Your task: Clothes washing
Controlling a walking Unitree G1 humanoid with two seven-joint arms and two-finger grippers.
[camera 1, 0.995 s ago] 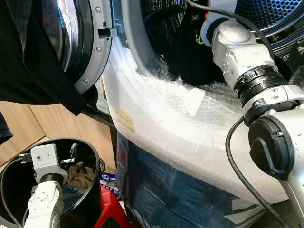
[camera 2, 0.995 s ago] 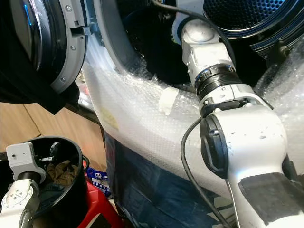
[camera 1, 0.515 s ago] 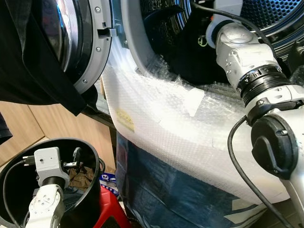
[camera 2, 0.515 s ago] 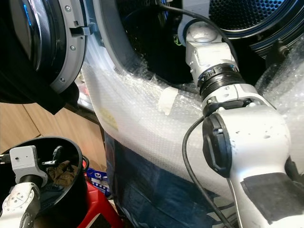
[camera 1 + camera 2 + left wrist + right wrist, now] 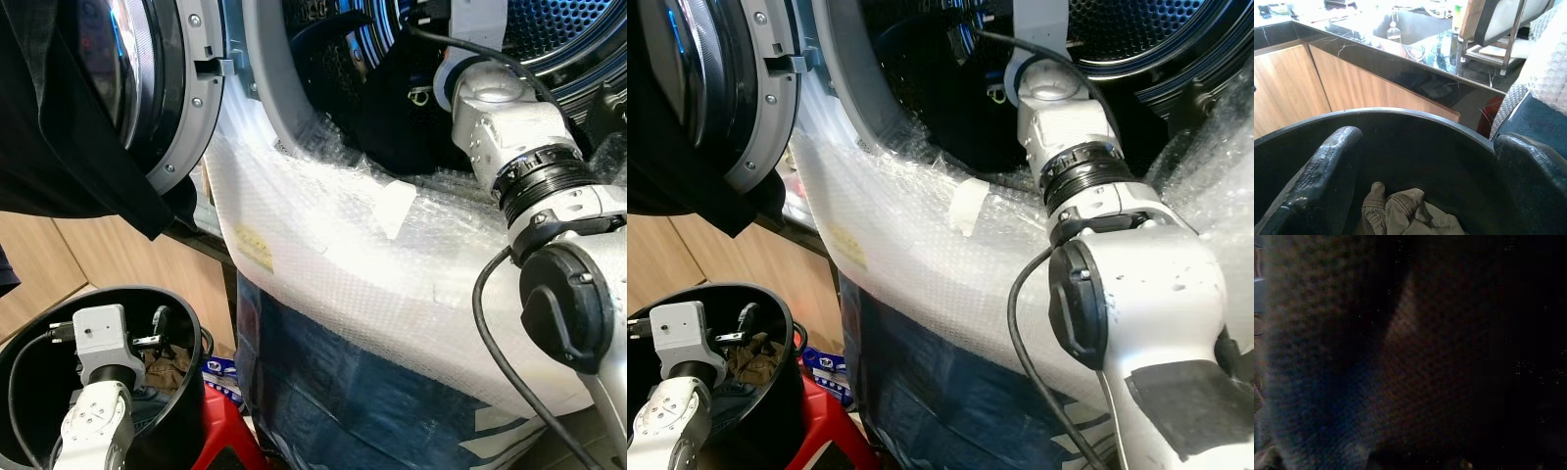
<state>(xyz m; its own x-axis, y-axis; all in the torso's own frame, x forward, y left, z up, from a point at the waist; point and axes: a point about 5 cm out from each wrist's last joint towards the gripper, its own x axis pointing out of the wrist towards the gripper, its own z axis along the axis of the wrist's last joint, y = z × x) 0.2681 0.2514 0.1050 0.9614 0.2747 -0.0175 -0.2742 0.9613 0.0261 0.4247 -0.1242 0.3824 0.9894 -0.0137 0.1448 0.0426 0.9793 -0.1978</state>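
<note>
— Looking down through my left eye, what do you want placed first?

— Start with the washer and go from there.

— Its drum opening [image 5: 392, 88] sits high ahead of me, wrapped below in bubble wrap [image 5: 372, 274]. My right arm [image 5: 519, 147] reaches up over that wrap and into the opening, where dark clothing [image 5: 392, 127] lies against the lower rim. The round door [image 5: 162, 88] hangs open to the left of the opening, with a black garment [image 5: 69, 147] draped over it. Below the door stands a black bucket [image 5: 191, 392], and my left arm [image 5: 93, 431] dips into it.

— And the right eye?

— Same scene. A brownish garment [image 5: 749, 362] lies in the bucket bottom, just beside the fingers of my left claw [image 5: 743, 328]. A red stool [image 5: 828, 431] sits against the bucket, between it and the washer's blue-covered front [image 5: 921, 392].

— What does the left wrist show?

— My left claw [image 5: 1425, 161] is released, its two black fingers [image 5: 1327, 171] spread wide inside the bucket, above the crumpled brownish garment and not touching it. Past the bucket rim runs a dark marble desk [image 5: 1415, 63] over wooden cabinet fronts [image 5: 1298, 83], with a clear bottle [image 5: 1394, 33] on it.

— And the right wrist?

— Very dark. I make out a woven, mesh-like cloth [image 5: 1376, 362] close to the lens. Whether my right claw is clenched or released, I cannot tell.
</note>
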